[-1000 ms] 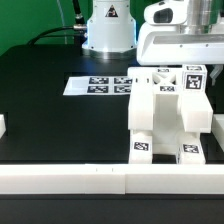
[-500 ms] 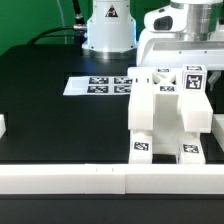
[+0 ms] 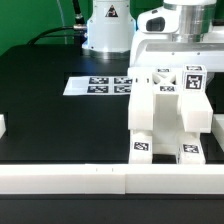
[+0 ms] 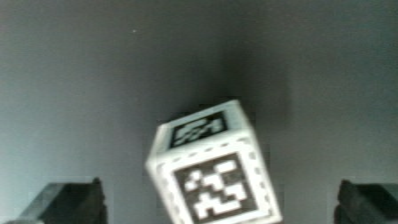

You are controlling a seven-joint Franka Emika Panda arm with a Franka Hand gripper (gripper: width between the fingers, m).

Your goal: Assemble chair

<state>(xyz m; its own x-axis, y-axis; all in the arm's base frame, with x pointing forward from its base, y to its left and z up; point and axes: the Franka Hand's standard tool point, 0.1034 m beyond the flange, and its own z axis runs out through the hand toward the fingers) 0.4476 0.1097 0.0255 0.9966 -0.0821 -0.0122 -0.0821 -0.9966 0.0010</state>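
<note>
Open black table (image 3: 60, 120) fills the frame's left and centre; the chair (image 3: 168, 115) and the white wall (image 3: 110, 178) block the right and bottom.

— Can you read any words, numbers or brand names anywhere?

— No, none. Apart from a triangular warning sticker on the robot base, the only signs are black-and-white square tags, and they carry patterns, not letters.

— Where do they sit?

— Taking the chair (image 3: 172, 112) as the landmark: two tags are on its top face and two on the fronts of its feet. Just beside the chair, toward the exterior view's left, the marker board (image 3: 99, 86) lies on the table with several more tags.

— And the wrist view?

— A white block (image 4: 217, 172) shows one tag on its top face and one on its side. The patterns cannot be decoded.
</note>
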